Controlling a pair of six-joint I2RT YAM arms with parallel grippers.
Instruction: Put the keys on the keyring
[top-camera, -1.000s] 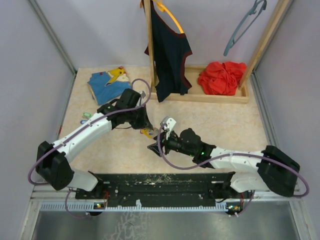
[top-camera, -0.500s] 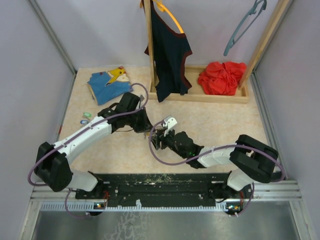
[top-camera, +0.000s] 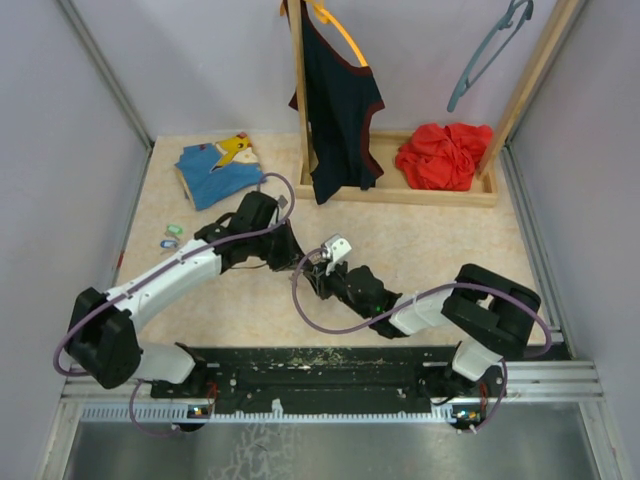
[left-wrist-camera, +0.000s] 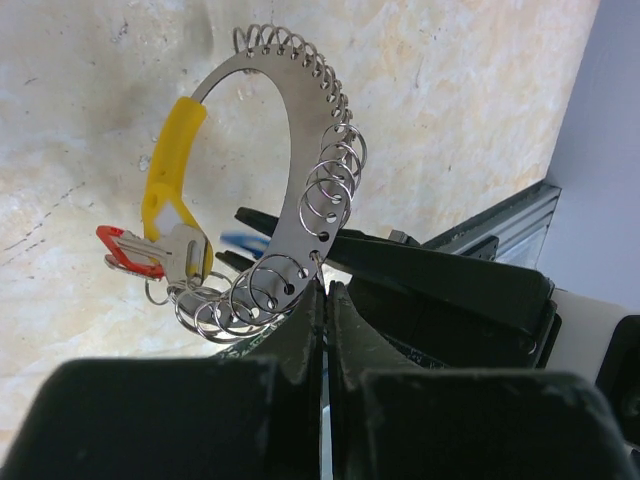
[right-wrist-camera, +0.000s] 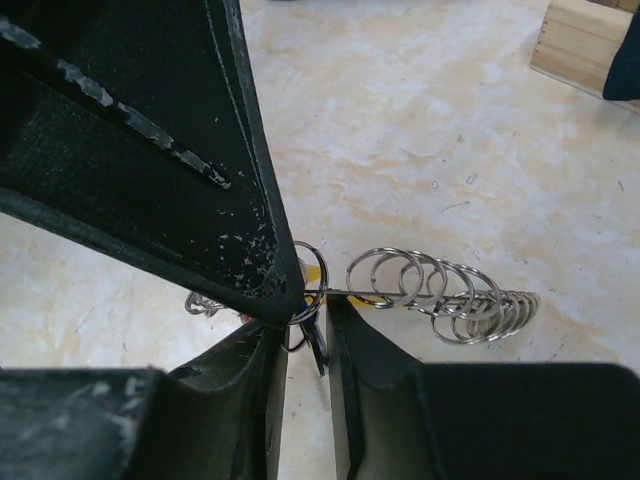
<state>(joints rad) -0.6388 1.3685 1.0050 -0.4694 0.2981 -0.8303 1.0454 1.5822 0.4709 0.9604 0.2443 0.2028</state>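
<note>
The keyring (left-wrist-camera: 302, 160) is being pinched at its lower end by the fully closed fingers of the left gripper (left-wrist-camera: 322, 290) and is being held over the table (top-camera: 450, 240), near its middle, with a yellow tag (left-wrist-camera: 172, 150) and a red piece (left-wrist-camera: 130, 250) attached. The right gripper (right-wrist-camera: 305, 310) is being pressed close against it. Its fingers are being kept narrowly apart around one of the small rings (right-wrist-camera: 440, 290), and whether anything is being clamped cannot be told.

Open tabletop is being left to the right and in front of the wooden rack (top-camera: 400, 195). Less room is being left on the left, where the keys (top-camera: 171, 236) are lying close to the side wall (top-camera: 60, 200), just below the blue garment (top-camera: 215, 170) and well apart from both grippers.

Compared with a second ago, the right arm is being folded in, with its elbow drawn nearer its base and its gripper brought up to the left one. The keys are being left unmoved.
</note>
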